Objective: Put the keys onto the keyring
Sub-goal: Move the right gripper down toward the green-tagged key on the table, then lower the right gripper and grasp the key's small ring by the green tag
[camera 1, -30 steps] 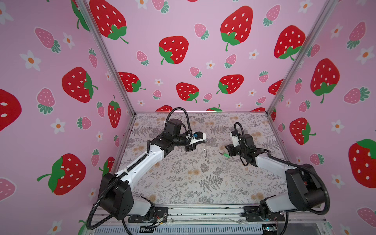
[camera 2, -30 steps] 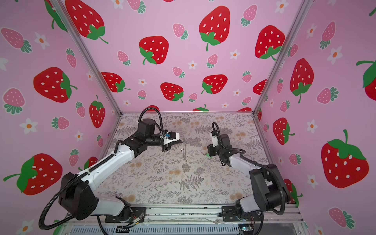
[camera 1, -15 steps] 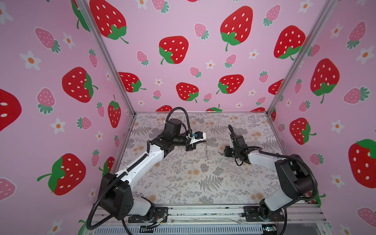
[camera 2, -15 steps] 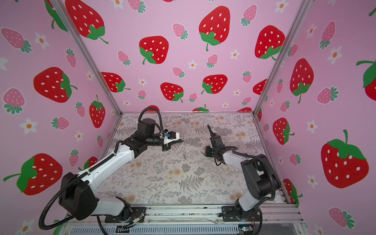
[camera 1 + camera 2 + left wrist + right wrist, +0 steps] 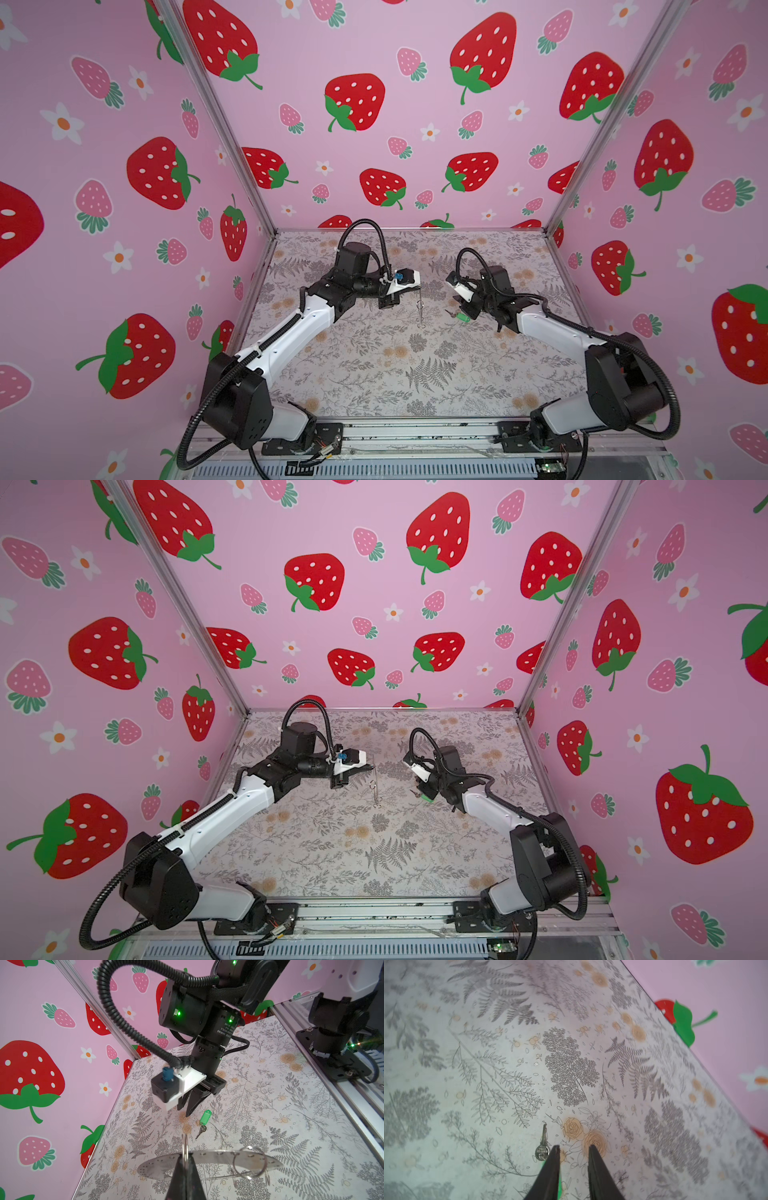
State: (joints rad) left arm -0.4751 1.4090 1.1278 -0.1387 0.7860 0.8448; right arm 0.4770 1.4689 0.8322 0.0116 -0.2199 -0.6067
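Note:
The keys lie flat on the floral table: a bright-green tag (image 5: 462, 318) (image 5: 427, 798) (image 5: 205, 1114) with a small metal key (image 5: 201, 1131) (image 5: 543, 1147) at its end. My right gripper (image 5: 464, 309) (image 5: 185, 1110) (image 5: 574, 1148) stands just over them, open a little, with only table between its fingers. One finger (image 5: 553, 1169) covers most of the tag. The keyring (image 5: 209, 1159) is a thin flat metal ring with wire loops. It hangs edge-on in both top views (image 5: 419, 307) (image 5: 374, 785). My left gripper (image 5: 417, 287) (image 5: 185, 1158) is shut on a loop at its rim.
Pink strawberry walls close in the table on three sides. An aluminium rail (image 5: 415, 432) with both arm bases runs along the front edge. Bare floral table (image 5: 395, 365) lies between the arms and the rail.
My right wrist has turned and lifted over the keys, and its jaws have parted slightly. The keys lie where they were. The left arm with the keyring has not moved.

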